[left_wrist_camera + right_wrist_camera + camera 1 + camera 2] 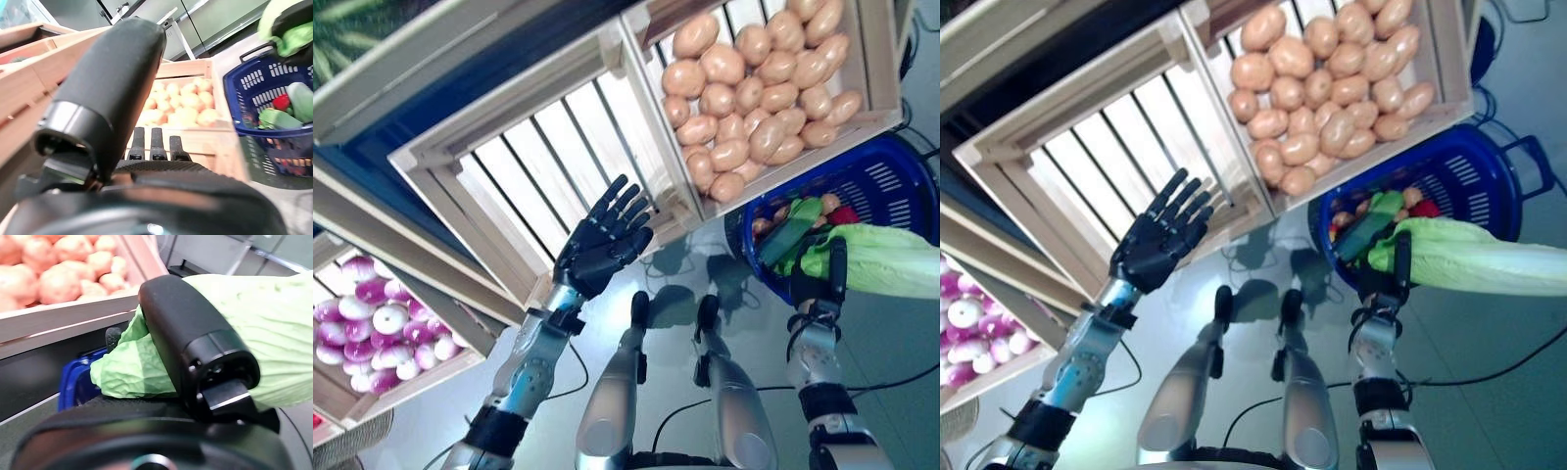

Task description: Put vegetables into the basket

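- Wooden crates line the background: an empty slatted crate point(548, 157), a crate of potatoes point(754, 88), and off to the left hand's outer side a crate of purple onions point(372, 328).
- The right hand point(818, 279) has its fingers and thumb curled round a pale green cabbage point(886, 259); the right wrist view shows the leaves wrapped by the thumb.
- The cabbage's long axis runs sideways, its free end pointing away from the robot's middle, out past the hand's outer side.
- The blue basket point(901, 181) sits just beyond the right hand, already holding a few vegetables; the cabbage overlaps its near rim.
- The left hand point(602, 240) is raised before the empty crate, fingers straight and spread, holding nothing, well apart from the basket.
- Judging by this, the right hand is the nearer one and needs only to carry the cabbage forward over the rim and let go.
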Tool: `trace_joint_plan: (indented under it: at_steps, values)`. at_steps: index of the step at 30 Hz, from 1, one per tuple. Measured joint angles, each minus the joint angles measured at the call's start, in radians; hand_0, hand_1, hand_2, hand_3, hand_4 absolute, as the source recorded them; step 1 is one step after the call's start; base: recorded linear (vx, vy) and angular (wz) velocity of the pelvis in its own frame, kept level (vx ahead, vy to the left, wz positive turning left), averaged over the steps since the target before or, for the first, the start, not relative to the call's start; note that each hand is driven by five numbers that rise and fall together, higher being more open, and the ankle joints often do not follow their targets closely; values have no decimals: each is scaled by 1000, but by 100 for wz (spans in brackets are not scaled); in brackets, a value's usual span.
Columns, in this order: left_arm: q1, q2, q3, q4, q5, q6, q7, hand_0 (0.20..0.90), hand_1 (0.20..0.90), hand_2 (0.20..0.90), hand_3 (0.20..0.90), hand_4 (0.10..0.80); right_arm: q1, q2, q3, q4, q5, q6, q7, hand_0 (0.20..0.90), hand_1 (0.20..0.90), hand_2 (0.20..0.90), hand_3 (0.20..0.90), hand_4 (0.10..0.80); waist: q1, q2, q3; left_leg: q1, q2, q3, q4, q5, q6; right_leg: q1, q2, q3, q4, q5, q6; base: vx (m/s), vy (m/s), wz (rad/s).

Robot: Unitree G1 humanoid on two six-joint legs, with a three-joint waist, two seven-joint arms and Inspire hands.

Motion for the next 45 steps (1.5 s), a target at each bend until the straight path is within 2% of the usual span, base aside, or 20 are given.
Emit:
trace_joint_plan:
  at_steps: [2, 4, 9, 16, 21, 22, 24, 25, 32, 33, 34, 35, 36, 45]
  values:
    - [-13, 0, -14, 0, -3, -11, -2, 900, 900, 900, 900, 800, -26, -16, 1, 2, -10, 0, -2, 300, 300, 300, 300, 400, 4, 0, 0, -41, -15, -2, 49, -12, 5, -56, -25, 2, 90, -36, 3, -83, 53, 18]
    - [-37, 0, -29, 0, -30, -33, 0, 900, 900, 900, 900, 800, -69, -60, 1, 19, -18, 1, -20, 300, 300, 300, 300, 400, 5, -1, 0, -133, -42, 2, 177, -60, 18, -157, -66, 15, 238, -100, 13, -19, 28, 17]
    - [-38, -3, -28, 3, -166, -31, 1, 900, 900, 900, 900, 800, -116, -100, 2, 23, -131, 1, -81, 300, 300, 300, 300, 400, 6, -1, 0, -287, -49, 8, 338, -108, 28, -295, -82, 38, 363, -123, 8, -13, -21, -1]
    - [-35, -1, -30, 5, -198, -29, -1, 900, 900, 900, 900, 800, -127, -127, 4, 69, -167, 32, -174, 300, 300, 300, 300, 400, 5, -2, 1, -382, -43, 6, 420, -119, 30, -376, -80, 43, 410, -121, 11, 18, -99, -5]
    - [-50, 5, -29, 12, -220, -30, -2, 900, 900, 900, 900, 800, -196, -170, 0, 151, -148, 56, -212, 300, 300, 300, 300, 400, 0, -4, 1, -414, -41, -9, 379, -118, 28, -404, -63, 41, 363, -115, 19, 15, -108, 0]
    - [-50, 5, -31, 12, -222, -30, -2, 900, 900, 900, 900, 800, -199, -169, 2, 153, -125, 56, -222, 300, 300, 300, 300, 400, 0, -4, 1, -414, -42, -19, 374, -112, 20, -404, -56, 41, 358, -115, 19, 28, -82, 2]
    - [-48, 5, -33, 12, -225, -30, -2, 900, 900, 900, 900, 800, -209, -169, 0, 162, -118, 56, -251, 300, 300, 300, 300, 400, 1, -4, 1, -414, -42, -24, 370, -106, 15, -404, -53, 40, 359, -110, 13, 36, -77, 6]
    - [-48, 5, -33, 13, -225, -30, -2, 900, 900, 900, 900, 800, -214, -170, -2, 165, -118, 56, -260, 300, 300, 300, 300, 400, 0, -5, 1, -414, -42, -24, 372, -102, 14, -404, -52, 40, 361, -103, 2, 28, -45, 8]
    - [-97, 26, -42, 13, -215, -30, -2, 900, 900, 900, 900, 800, -274, -170, -3, 178, -118, 56, -308, 300, 300, 300, 300, 400, 6, -4, 1, -413, -41, -25, 364, -108, 13, -404, -50, 36, 355, -103, -4, 37, -44, 1]
    - [-105, 32, -42, 13, -216, -30, -3, 900, 900, 900, 900, 800, -288, -170, -3, 180, -118, 56, -308, 331, 331, 331, 331, 420, 7, -4, 1, -413, -41, -24, 365, -109, 14, -404, -50, 36, 355, -103, -4, 42, -39, -2]
    - [-114, 41, -43, 14, -216, -29, -3, 900, 900, 900, 900, 800, -296, -171, -3, 193, -118, 57, -308, 406, 406, 406, 406, 471, 8, -4, 1, -412, -42, -24, 366, -109, 14, -402, -51, 36, 355, -103, -4, 40, -42, 0]
    - [-119, 44, -43, 14, -216, -30, -3, 900, 900, 900, 900, 800, -303, -174, -4, 199, -117, 58, -308, 759, 759, 759, 759, 706, 11, -4, 1, -411, -42, -24, 368, -108, 14, -400, -51, 36, 356, -102, -3, 0, 0, 0]
    - [-120, 44, -42, 14, -216, -30, -2, 900, 900, 900, 900, 800, -303, -175, -4, 199, -117, 58, -308, 900, 900, 900, 900, 800, 15, -4, 1, -408, -42, -24, 369, -108, 14, -397, -51, 36, 356, -102, -3, 33, -34, 1]
    - [-103, 45, -57, 14, -216, -30, -25, 900, 900, 900, 900, 800, -296, -192, -36, 219, -118, 61, -327, 900, 900, 900, 900, 800, 20, -5, 1, -392, -48, -43, 308, -78, 9, -383, -46, 36, 316, -91, 2, 7, -20, 6]
